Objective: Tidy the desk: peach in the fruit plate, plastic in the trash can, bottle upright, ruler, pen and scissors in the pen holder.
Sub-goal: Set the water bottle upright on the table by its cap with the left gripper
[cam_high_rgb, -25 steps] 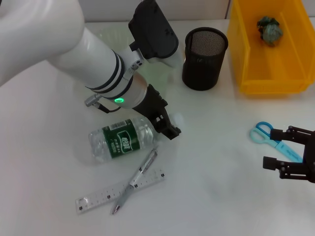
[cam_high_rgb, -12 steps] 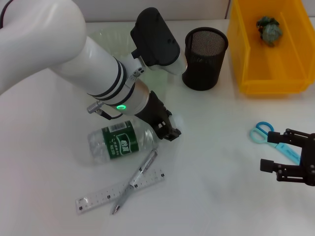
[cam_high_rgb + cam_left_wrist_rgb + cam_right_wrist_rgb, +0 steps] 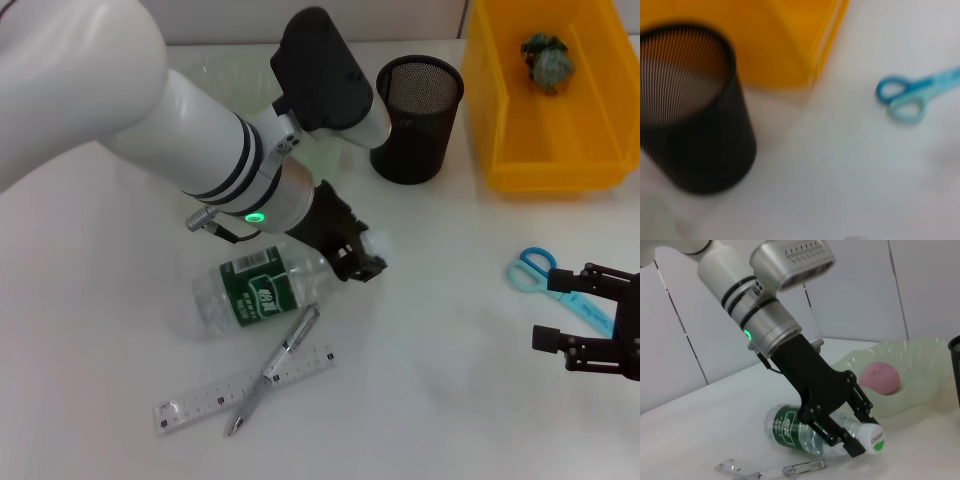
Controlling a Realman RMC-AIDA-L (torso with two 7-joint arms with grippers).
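Left gripper [image 3: 852, 427] has its fingers clamped on the neck end of the bottle [image 3: 262, 290], just behind the white cap; the bottle lies on its side on the desk [image 3: 430, 330] with the cap end looking slightly raised. Gripping near the cap probably lets the arm pivot it upright on its base. Peach [image 3: 880, 378] already sits in the fruit plate [image 3: 920, 385], and the plastic [image 3: 548, 58] is in the trash can [image 3: 520, 120]. Pen [image 3: 277, 364] lies across the ruler [image 3: 205, 400] right beside the bottle, so tipping it up might nudge them. Right gripper [image 3: 590, 320] hovers, fingers spread wide, beside the scissors [image 3: 545, 278], likely staged for the pen holder [image 3: 415, 120] run.
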